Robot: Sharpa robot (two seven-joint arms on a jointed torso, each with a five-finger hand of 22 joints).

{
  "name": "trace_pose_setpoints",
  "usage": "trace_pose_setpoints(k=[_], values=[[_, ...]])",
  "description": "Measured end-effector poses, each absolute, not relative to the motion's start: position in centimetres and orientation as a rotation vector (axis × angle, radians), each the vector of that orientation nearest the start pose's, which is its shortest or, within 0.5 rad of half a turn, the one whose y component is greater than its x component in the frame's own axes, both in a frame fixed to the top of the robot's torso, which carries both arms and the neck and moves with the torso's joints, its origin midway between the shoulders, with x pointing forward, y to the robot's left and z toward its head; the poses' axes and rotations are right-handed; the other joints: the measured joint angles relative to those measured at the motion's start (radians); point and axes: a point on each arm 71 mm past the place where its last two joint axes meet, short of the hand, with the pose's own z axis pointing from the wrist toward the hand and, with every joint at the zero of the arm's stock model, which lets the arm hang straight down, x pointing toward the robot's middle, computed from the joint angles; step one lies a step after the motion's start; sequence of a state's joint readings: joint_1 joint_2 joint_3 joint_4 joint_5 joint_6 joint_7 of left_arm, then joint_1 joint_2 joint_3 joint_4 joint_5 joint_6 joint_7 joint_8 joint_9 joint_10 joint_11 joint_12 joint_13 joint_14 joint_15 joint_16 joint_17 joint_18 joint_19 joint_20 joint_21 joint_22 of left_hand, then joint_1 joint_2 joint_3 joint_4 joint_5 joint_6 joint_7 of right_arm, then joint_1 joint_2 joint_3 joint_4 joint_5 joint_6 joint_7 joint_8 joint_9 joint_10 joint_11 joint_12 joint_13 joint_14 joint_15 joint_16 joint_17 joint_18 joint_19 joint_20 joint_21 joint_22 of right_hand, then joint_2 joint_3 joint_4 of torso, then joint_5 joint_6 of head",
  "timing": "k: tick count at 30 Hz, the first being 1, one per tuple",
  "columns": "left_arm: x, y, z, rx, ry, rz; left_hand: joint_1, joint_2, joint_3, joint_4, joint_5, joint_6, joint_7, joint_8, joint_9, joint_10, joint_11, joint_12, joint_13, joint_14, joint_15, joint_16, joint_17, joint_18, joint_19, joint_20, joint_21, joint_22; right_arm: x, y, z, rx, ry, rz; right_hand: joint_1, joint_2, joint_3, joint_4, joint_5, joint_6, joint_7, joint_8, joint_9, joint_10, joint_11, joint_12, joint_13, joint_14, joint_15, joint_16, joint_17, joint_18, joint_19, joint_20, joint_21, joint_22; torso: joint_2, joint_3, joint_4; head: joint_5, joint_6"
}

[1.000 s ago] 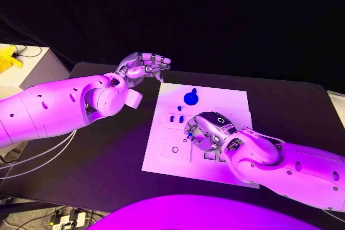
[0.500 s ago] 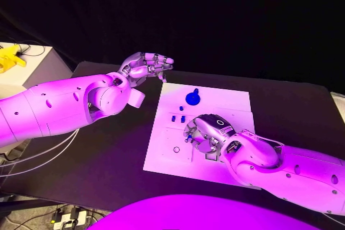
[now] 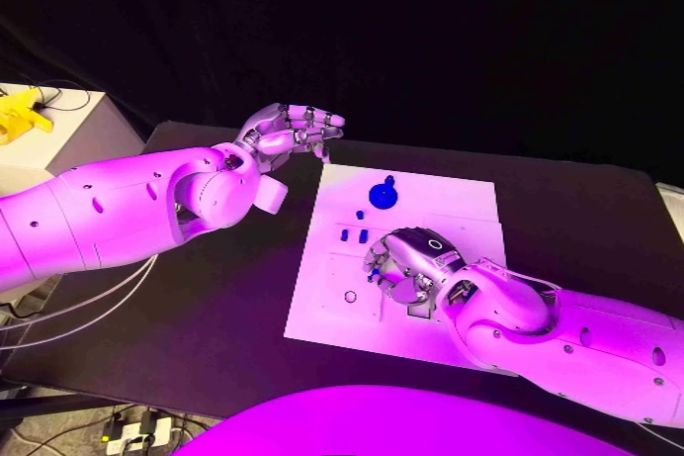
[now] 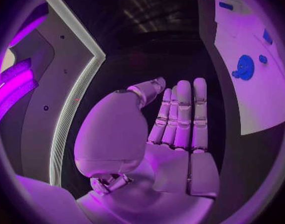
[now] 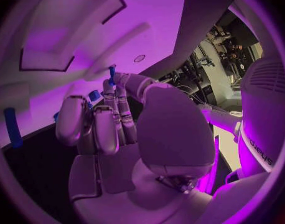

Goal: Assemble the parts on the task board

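The white task board (image 3: 442, 204) lies mid-table. On its far part sits a round blue part (image 3: 381, 193), which shows again in the left wrist view (image 4: 244, 67). Two small blue pieces (image 3: 352, 236) stand near its left side. My right hand (image 3: 410, 268) hovers low over the board's middle with its fingers curled. It pinches a thin blue peg (image 5: 111, 74) at its fingertips. My left hand (image 3: 293, 130) hangs in the air off the board's far left corner. Its fingers (image 4: 183, 114) are stretched out side by side and hold nothing.
A small ring-shaped hole (image 3: 349, 297) marks the board's near left part. Recessed pockets (image 5: 49, 45) lie under and on the near side of the right hand. A white stand with a yellow object (image 3: 18, 115) is off the table's far left. Cables (image 3: 71, 308) hang at the left.
My right hand has edged slightly toward the board's near left with the peg. The left hand has stayed where it was.
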State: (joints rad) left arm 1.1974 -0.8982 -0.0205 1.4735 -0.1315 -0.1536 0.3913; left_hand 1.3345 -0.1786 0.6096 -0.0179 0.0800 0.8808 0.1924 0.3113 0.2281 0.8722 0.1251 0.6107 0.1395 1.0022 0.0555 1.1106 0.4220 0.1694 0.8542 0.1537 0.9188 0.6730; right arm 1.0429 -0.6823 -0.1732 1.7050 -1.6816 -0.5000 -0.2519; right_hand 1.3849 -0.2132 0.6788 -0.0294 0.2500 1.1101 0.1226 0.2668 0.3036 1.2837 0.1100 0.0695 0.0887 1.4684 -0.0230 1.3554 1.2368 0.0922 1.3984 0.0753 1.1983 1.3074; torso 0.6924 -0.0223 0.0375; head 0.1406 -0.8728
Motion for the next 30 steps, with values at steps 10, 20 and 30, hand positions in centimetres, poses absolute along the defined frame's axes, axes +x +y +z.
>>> trace_pose_setpoints(k=[10, 20, 30], values=[[49.56, 24.25, -17.28, -0.959, 1.475, -1.574, 0.000, 0.000, 0.000, 0.000, 0.000, 0.000, 0.000, 0.000, 0.000, 0.000, 0.000, 0.000, 0.000, 0.000, 0.000, 0.000, 0.000, 0.000, 0.000, 0.000, 0.000, 0.000, 37.77, -7.76, -26.17, -0.324, 1.660, 0.848, 0.000, 0.000, 0.003, -0.003, -0.001, 0.000, 0.000, 0.000, 0.000, -0.002, -0.001, 0.000, 0.000, 0.000, 0.000, 0.000, -0.002, 0.000, 0.000, 0.000, -0.005, 0.000, 0.000, 0.0000, -0.0003, 0.000, 0.000], [49.56, 24.28, -17.29, -0.960, 1.477, -1.572, 0.000, 0.000, -0.003, 0.003, 0.000, 0.000, 0.000, 0.000, 0.000, 0.000, 0.000, 0.000, -0.001, 0.000, 0.000, 0.000, -0.001, 0.000, 0.000, 0.000, -0.006, -0.002, 37.67, -7.53, -26.33, -0.334, 1.663, 0.850, 0.000, 0.000, 0.004, -0.005, -0.003, 0.000, 0.000, 0.000, 0.000, -0.002, -0.002, 0.000, 0.000, 0.000, 0.000, 0.000, -0.003, 0.000, 0.000, 0.000, -0.006, 0.000, 0.000, -0.0002, -0.0001, 0.001, 0.000], [49.57, 24.29, -17.32, -0.961, 1.479, -1.570, 0.000, 0.000, -0.003, 0.003, 0.000, 0.000, 0.000, 0.000, 0.000, 0.000, 0.000, 0.000, -0.001, 0.000, 0.000, 0.000, -0.001, 0.000, 0.000, 0.000, -0.006, -0.002, 37.76, -7.57, -26.63, -0.347, 1.670, 0.855, -0.046, -0.011, -0.025, 0.000, 0.006, -0.066, 0.029, -0.034, -0.003, -0.039, -0.028, -0.006, -0.001, -0.002, 0.020, -0.027, -0.049, 0.000, -0.055, 0.022, -0.103, 0.001, 0.000, -0.0007, -0.0007, 0.003, 0.000]])
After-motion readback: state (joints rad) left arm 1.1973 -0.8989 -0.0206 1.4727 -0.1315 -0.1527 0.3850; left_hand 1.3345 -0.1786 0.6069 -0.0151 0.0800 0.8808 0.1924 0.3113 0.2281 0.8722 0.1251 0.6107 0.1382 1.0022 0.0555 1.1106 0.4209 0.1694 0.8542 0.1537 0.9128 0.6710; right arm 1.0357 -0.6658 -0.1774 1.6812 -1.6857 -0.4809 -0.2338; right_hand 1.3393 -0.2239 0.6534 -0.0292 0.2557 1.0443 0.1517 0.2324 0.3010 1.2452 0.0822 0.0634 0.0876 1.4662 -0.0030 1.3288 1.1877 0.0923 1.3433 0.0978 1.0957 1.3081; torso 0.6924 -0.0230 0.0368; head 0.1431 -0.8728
